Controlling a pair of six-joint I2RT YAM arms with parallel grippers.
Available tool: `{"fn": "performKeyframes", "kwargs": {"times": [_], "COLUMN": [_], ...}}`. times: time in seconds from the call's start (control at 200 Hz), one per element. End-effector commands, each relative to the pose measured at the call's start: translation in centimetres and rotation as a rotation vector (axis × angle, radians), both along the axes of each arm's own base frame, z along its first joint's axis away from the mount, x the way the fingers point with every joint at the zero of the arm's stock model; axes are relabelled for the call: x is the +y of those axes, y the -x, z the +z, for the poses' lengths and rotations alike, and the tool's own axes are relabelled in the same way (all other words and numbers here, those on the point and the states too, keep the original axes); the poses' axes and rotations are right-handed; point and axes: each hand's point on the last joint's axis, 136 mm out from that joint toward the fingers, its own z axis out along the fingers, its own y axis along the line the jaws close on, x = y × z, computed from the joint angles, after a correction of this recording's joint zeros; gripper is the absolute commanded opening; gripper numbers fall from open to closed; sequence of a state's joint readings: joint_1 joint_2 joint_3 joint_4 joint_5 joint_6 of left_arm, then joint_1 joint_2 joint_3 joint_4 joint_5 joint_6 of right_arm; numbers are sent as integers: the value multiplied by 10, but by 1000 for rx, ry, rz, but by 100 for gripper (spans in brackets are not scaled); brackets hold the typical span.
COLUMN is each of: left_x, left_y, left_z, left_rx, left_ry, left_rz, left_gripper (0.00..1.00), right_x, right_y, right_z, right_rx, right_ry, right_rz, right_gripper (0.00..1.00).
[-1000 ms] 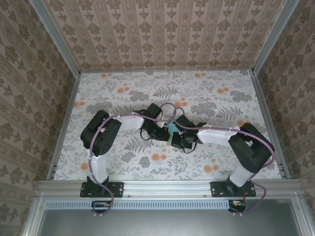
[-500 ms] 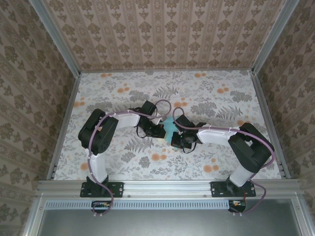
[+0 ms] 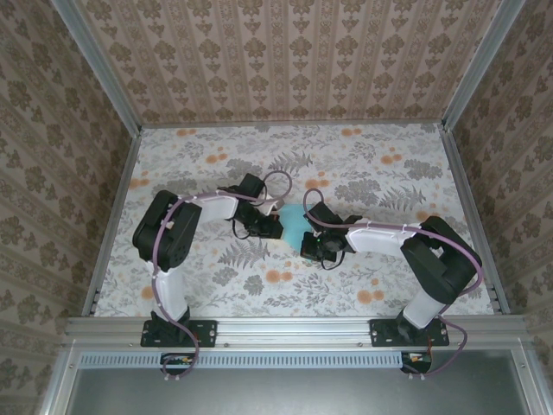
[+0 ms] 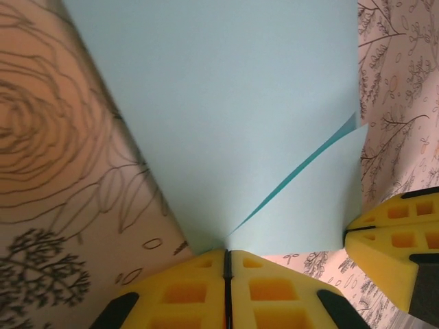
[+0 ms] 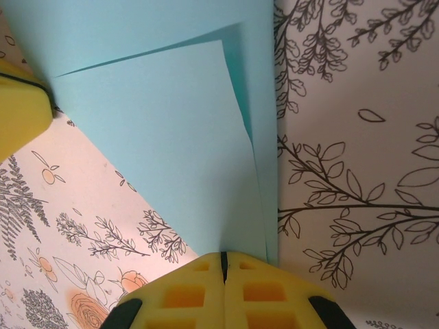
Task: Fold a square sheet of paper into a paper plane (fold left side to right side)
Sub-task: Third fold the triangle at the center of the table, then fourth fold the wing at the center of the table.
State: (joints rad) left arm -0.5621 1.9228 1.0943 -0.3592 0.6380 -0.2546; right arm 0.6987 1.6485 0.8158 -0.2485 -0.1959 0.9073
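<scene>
The square sheet of paper (image 3: 294, 225) is light turquoise and lies folded in layers on the floral table, between my two grippers. In the left wrist view the paper (image 4: 226, 103) spreads away from my left gripper (image 4: 226, 252). A raised flap edge runs to the tips, and the jaws are shut on the paper's near corner. My right gripper (image 5: 223, 255) is shut on another edge of the paper (image 5: 164, 137). From above, the left gripper (image 3: 275, 228) sits at the sheet's left side and the right gripper (image 3: 308, 245) at its lower right.
The floral tablecloth (image 3: 371, 173) stretches back to patterned walls with metal rails (image 3: 117, 216) along both sides. A yellow finger (image 4: 394, 236) of the right gripper shows close by in the left wrist view. Room lies behind and in front of the arms.
My left arm has drawn back to the left and slightly away, so more of the turquoise sheet shows between the grippers. The right arm has barely moved.
</scene>
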Motion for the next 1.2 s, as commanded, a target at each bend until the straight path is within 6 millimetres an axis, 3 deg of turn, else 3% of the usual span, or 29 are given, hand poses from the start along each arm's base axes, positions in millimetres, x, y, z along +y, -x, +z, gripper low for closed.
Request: {"fn": "performKeyframes", "kwargs": {"times": [0.0,0.285,0.42,0.515,0.65,0.81,0.99,1.195], "left_x": [32,32,31,32,37,38,34,26], "left_y": [-18,-28,-25,-20,-11,-7,-5,-1], "left_z": [-9,5,21,36,54,67,64,52], "left_rx": [-58,-80,-93,-99,-104,-97,-21,43], "left_ry": [-129,-100,-68,-32,11,89,178,192], "left_rz": [44,60,76,108,181,296,432,466], "left_gripper": [10,13,20,28,41,51,55,55], "right_x": [-38,-28,-7,0,-9,-19,-10,7], "right_y": [45,39,22,9,-9,-22,-31,-46], "right_z": [-33,-28,-6,18,49,67,60,38], "right_rx": [157,124,20,-75,-210,-315,-357,-327], "right_ry": [162,113,9,-12,10,-5,-46,-85], "right_rz": [28,38,99,168,240,350,460,497], "right_gripper": [0,0,0,11,29,46,54,51]}}
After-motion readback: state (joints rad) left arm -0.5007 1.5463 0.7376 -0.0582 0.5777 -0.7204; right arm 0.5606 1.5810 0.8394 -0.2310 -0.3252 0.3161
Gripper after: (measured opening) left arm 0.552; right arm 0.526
